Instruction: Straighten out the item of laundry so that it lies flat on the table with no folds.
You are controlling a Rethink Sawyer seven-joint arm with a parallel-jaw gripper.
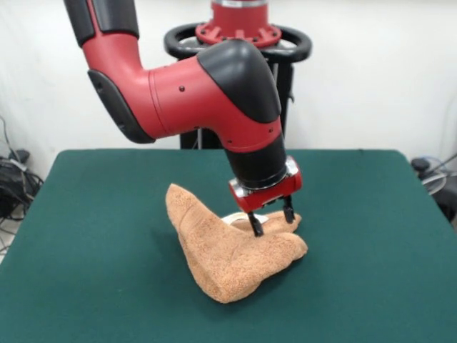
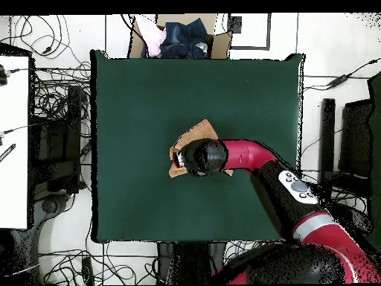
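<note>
1 towel [image 1: 228, 254] lies bunched mid-table [image 1: 86, 236], directly beneath the gripper [image 1: 272, 217]. Both fingers hang parted, tips touching its upper fold near a white tag [image 1: 241, 218], gripping nothing evident. Its long ridge runs diagonally from there.

even, bright room light, seemingly from above; my arm [image 1: 207, 93] shows soft glare, the counter [image 1: 86, 250] carries only faint shadow, and nothing looks blurred.
</note>
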